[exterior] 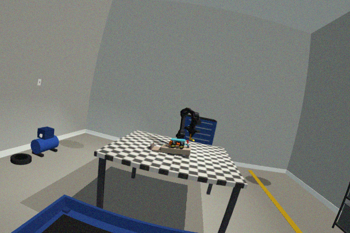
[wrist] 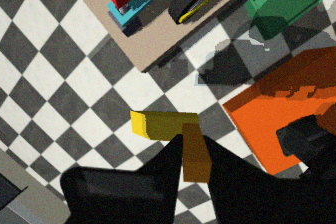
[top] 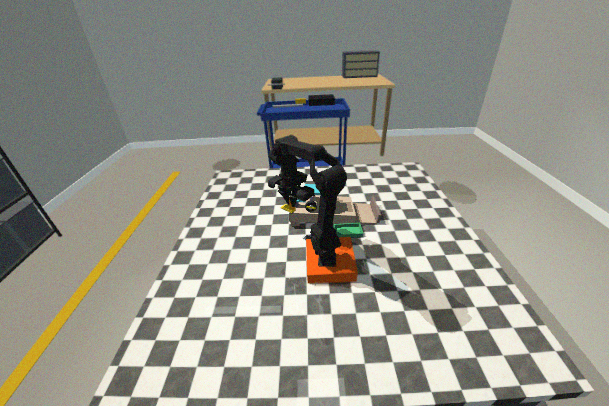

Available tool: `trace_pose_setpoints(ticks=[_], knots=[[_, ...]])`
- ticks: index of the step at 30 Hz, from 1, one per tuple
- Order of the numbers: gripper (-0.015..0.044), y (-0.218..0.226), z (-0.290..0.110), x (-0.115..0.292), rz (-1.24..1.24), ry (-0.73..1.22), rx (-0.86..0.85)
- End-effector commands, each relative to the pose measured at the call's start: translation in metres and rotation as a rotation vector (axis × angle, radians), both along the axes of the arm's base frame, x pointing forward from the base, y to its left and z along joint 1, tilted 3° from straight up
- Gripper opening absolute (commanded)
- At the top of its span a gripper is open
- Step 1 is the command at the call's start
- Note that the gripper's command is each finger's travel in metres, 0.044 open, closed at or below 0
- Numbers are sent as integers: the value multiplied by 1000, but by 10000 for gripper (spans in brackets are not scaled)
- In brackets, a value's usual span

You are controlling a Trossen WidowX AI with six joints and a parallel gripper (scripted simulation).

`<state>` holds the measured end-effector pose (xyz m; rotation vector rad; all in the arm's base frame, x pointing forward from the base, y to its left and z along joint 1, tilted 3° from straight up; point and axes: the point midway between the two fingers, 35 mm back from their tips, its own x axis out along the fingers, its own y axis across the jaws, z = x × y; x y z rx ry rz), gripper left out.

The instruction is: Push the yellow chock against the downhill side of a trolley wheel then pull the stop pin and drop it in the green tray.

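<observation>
My gripper (wrist: 190, 139) (top: 290, 200) (exterior: 191, 136) is shut on the orange handle (wrist: 196, 159) of the yellow chock (wrist: 162, 125) (top: 288, 208) (exterior: 191, 140). It holds the chock a little above the checkered table, just off the edge of the tan ramp (wrist: 157, 37) (top: 347, 207) (exterior: 175, 150). The cyan trolley (wrist: 126, 14) (top: 315, 189) (exterior: 179, 140) stands on the ramp, and one black wheel with a yellow hub (wrist: 190, 10) (top: 311, 204) shows. The red-headed stop pin (exterior: 188, 142) stands at the trolley's end. The green tray (wrist: 277, 12) (top: 350, 230) lies beside the ramp.
The arm's orange base block (top: 332, 267) (wrist: 270, 120) sits on the checkered table (top: 280, 325) (exterior: 201, 166) near the tray. A blue cart (top: 305, 110) and a wooden shelf (top: 360, 82) stand behind the table.
</observation>
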<state>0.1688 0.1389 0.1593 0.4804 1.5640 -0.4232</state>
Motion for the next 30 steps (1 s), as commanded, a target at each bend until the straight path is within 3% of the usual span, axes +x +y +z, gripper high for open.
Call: trace_pose_setpoints(ticks=[1, 16, 30], knots=[[0, 0, -1, 0, 134, -3, 0], [0, 0, 0, 0, 643, -22, 15], [0, -17, -2, 7, 669, -24, 14]])
